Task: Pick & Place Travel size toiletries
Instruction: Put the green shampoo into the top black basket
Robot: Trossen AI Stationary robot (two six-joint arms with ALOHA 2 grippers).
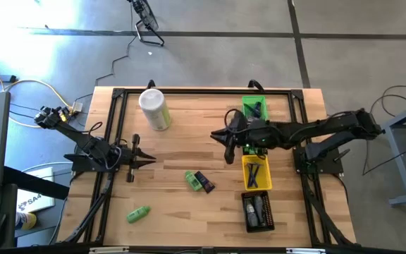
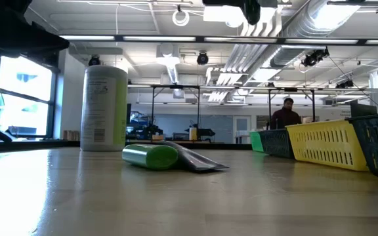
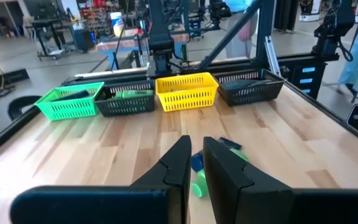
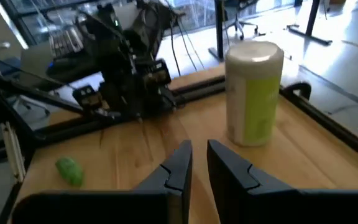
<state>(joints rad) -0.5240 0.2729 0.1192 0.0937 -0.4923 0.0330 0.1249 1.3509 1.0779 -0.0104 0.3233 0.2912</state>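
Three travel size toiletries lie loose on the wooden table. A green mini bottle (image 1: 193, 180) rests on its side against a dark blue tube (image 1: 204, 183) at mid-table, also seen as bottle (image 2: 151, 156) and tube (image 2: 199, 161). Another green bottle (image 1: 138, 214) lies near the front left, also in the right wrist view (image 4: 69, 170). My left gripper (image 1: 146, 161) is shut and level at the left side, pointing at the pair (image 3: 199, 185). My right gripper (image 1: 217, 136) is slightly open and empty, raised over mid-table and pointing left.
A pale-green canister (image 1: 154, 108) with a white lid stands at the far left-centre. Along the right side runs a row of bins: green (image 1: 254, 107), a dark one (image 3: 126, 101) under my right arm, yellow (image 1: 256, 171) and black (image 1: 257, 212), all holding items. A black frame edges the table.
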